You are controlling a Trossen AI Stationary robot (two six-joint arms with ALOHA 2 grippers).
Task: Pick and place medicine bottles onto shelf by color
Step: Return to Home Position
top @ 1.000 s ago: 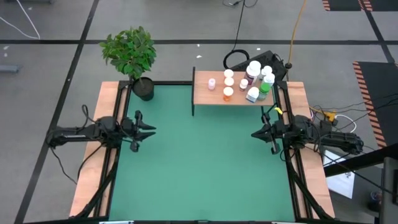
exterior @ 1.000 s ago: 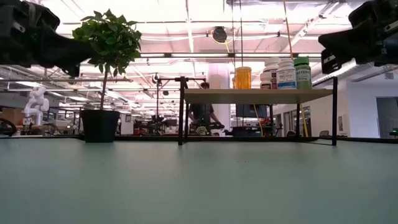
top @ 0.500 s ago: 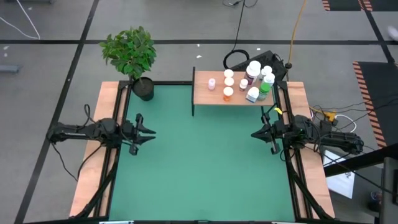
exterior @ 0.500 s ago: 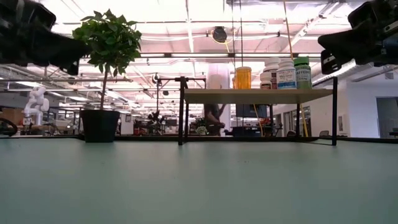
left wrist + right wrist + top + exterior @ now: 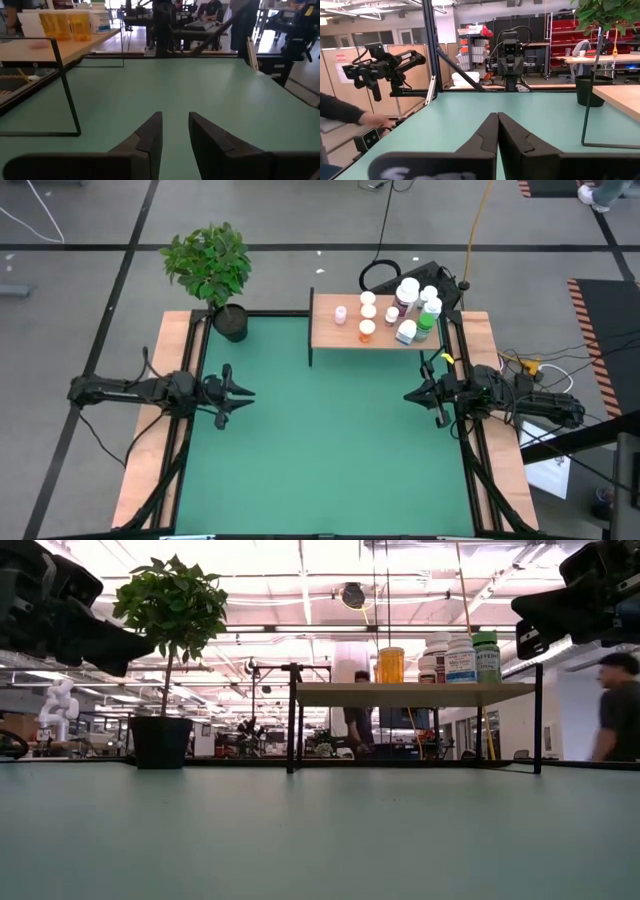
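risk: we'd worry the right gripper, closed on nothing, clips the shelf if it swings wide, toppling the crowded medicine bottles | count: we make it about ten bottles, all on the shelf; one shelf; one potted plant | left gripper: slightly parted, empty, at the left edge of the table

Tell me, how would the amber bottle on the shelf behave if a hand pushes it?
The amber bottle stands upright, taller than wide, so a high push would probably tip it. Its round body would then likely roll along the flat shelf. It looks small and plastic, so probably light.
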